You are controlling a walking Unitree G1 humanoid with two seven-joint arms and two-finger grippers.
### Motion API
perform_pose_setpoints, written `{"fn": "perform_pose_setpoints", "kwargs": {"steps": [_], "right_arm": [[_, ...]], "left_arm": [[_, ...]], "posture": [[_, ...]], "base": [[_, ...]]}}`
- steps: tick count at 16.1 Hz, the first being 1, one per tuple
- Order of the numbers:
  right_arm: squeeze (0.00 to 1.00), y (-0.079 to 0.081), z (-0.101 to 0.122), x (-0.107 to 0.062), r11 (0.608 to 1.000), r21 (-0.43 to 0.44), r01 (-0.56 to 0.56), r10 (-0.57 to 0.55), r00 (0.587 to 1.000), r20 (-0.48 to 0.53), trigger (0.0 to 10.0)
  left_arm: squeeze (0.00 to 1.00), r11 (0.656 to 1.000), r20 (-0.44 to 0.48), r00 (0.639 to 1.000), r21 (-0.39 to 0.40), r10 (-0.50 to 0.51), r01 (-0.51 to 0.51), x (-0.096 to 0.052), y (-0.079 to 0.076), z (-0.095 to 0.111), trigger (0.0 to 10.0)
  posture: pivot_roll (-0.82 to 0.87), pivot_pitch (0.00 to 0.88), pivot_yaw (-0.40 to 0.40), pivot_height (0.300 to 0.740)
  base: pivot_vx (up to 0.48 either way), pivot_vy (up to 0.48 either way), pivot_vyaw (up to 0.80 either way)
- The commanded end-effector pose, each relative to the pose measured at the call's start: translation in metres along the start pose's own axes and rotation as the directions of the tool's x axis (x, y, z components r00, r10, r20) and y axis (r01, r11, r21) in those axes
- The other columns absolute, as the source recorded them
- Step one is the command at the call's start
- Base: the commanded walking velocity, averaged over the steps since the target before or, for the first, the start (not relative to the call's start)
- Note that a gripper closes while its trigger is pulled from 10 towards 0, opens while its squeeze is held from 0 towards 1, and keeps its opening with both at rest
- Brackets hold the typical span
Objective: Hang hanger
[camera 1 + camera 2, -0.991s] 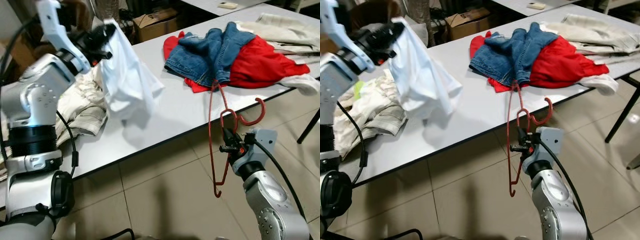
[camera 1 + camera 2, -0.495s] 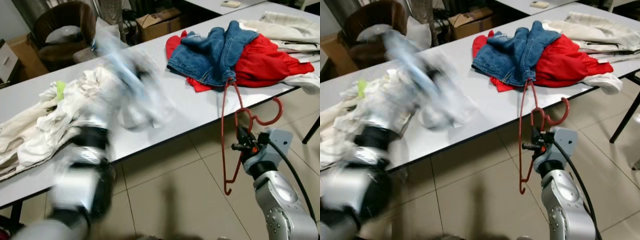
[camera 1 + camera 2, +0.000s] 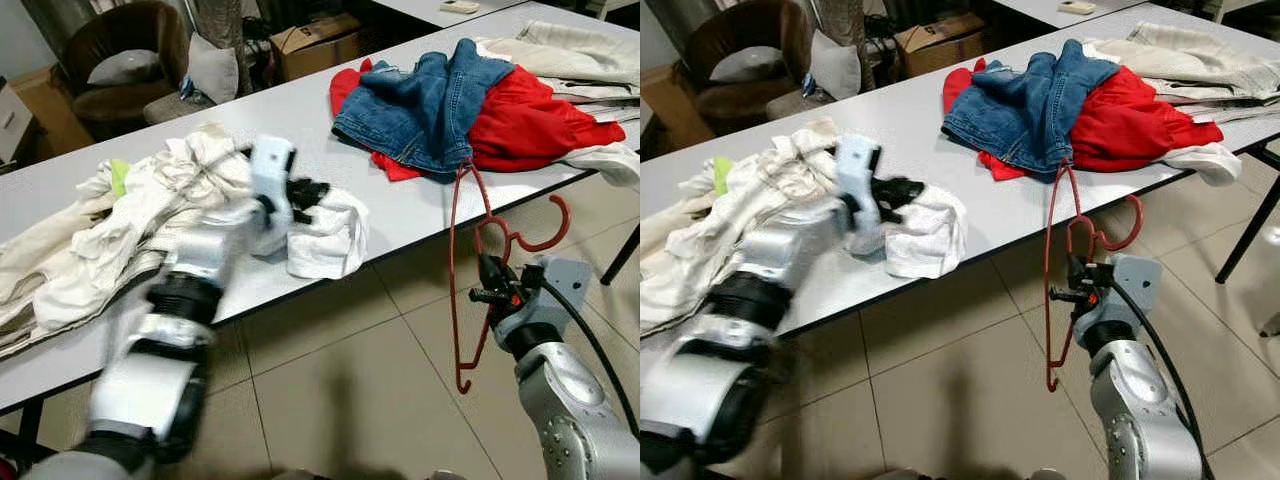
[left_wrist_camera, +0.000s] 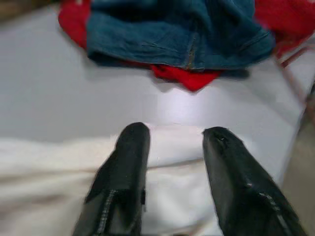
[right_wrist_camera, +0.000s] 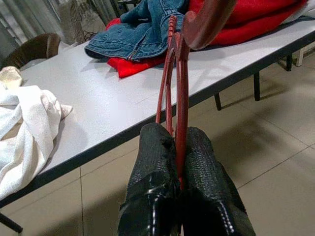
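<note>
A long grey table (image 3: 420, 215) bears a blue denim garment (image 3: 425, 100) at 1 o'clock. The left gripper (image 3: 312, 192), fingers apart, is coming down over a crumpled white cloth (image 3: 325, 238). At 4 o'clock, the right gripper (image 5: 178, 147) is clamped on the red wire hanger (image 3: 470, 280).

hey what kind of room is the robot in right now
Probably a workroom or office space set up for sorting laundry: long grey tables on a tiled floor, heaps of clothes like the jeans, and a cardboard box beside a brown armchair behind.
</note>
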State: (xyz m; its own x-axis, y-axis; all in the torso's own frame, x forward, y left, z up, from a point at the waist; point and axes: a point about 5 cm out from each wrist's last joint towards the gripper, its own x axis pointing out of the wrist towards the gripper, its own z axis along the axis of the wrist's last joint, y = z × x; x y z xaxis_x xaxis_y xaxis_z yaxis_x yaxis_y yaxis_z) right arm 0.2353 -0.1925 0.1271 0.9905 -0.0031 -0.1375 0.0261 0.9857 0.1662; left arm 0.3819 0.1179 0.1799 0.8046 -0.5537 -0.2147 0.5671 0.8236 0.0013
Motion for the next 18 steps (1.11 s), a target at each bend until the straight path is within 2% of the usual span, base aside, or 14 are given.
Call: {"fn": "perform_pose_setpoints", "kwargs": {"steps": [1,2,3,4,5,8,10,12,14,16,18], "right_arm": [[0.0,0.003,0.004,0.0,1.0,0.012,-0.019,0.019,1.0,0.009,10.0],[0.0,0.002,0.004,0.001,1.0,0.009,-0.021,0.02,1.0,0.008,10.0],[0.0,0.002,0.004,0.001,1.0,0.008,-0.022,0.022,1.0,0.006,10.0],[0.0,0.002,0.004,0.002,1.0,0.007,-0.026,0.026,1.0,0.003,10.0],[0.0,0.003,0.004,0.002,1.0,0.006,-0.03,0.03,1.0,0.0,10.0],[0.0,0.004,0.005,0.002,0.999,0.004,-0.037,0.037,0.999,-0.003,10.0],[0.0,0.003,0.005,0.002,0.999,0.003,-0.038,0.038,0.999,-0.004,10.0],[0.0,0.003,0.005,0.001,0.999,-0.001,-0.041,0.041,0.999,-0.011,10.0],[0.0,0.004,0.004,0.0,0.999,-0.011,-0.045,0.045,0.999,-0.02,10.0],[0.0,0.005,0.003,-0.001,0.999,-0.028,-0.046,0.045,0.999,-0.026,10.0],[0.0,0.004,0.003,-0.001,0.999,-0.029,-0.043,0.042,0.999,-0.025,10.0]], "left_arm": [[1.0,0.994,-0.011,1.0,0.108,0.027,-0.026,-0.009,0.011,0.001,10.0],[1.0,0.981,-0.034,0.998,0.187,0.06,-0.052,-0.015,0.021,0.0,10.0],[0.6,0.972,-0.066,0.995,0.229,0.068,-0.052,-0.02,0.029,-0.003,10.0],[0.0,0.943,-0.164,0.983,0.331,0.08,-0.021,-0.032,0.043,-0.015,10.0],[0.0,0.927,-0.226,0.971,0.374,0.082,0.009,-0.039,0.05,-0.024,10.0],[0.0,0.932,-0.259,0.964,0.361,0.057,0.042,-0.038,0.047,-0.037,10.0],[0.0,0.931,-0.252,0.966,0.362,0.057,0.04,-0.034,0.044,-0.041,10.0],[0.0,0.931,-0.209,0.976,0.365,0.063,0.018,-0.026,0.038,-0.041,10.0],[0.0,0.928,-0.164,0.986,0.371,0.028,0.035,-0.018,0.027,-0.039,10.0],[0.0,0.904,-0.136,0.991,0.423,0.0,0.058,-0.008,0.013,-0.04,10.0],[0.0,0.861,-0.121,0.992,0.506,0.025,0.04,-0.001,0.007,-0.041,10.0]], "posture": [[-0.15,0.0,0.176,0.74],[-0.15,0.0,0.174,0.74],[-0.15,0.0,0.171,0.74],[-0.14,0.0,0.168,0.74],[-0.14,0.0,0.166,0.74],[-0.15,0.0,0.164,0.74],[-0.15,0.0,0.163,0.74],[-0.16,0.0,0.163,0.74],[-0.16,0.0,0.163,0.74],[-0.16,0.0,0.163,0.74],[-0.17,0.0,0.167,0.74]], "base": [[0.0,0.0,0.0],[0.0,0.0,0.0],[0.0,0.0,0.0],[0.0,0.0,0.0],[0.0,0.0,0.0],[0.0,0.0,0.0],[0.0,0.0,0.0],[0.0,0.0,0.0],[0.0,0.0,0.0],[0.0,0.0,0.0],[0.0,0.0,0.0]]}}
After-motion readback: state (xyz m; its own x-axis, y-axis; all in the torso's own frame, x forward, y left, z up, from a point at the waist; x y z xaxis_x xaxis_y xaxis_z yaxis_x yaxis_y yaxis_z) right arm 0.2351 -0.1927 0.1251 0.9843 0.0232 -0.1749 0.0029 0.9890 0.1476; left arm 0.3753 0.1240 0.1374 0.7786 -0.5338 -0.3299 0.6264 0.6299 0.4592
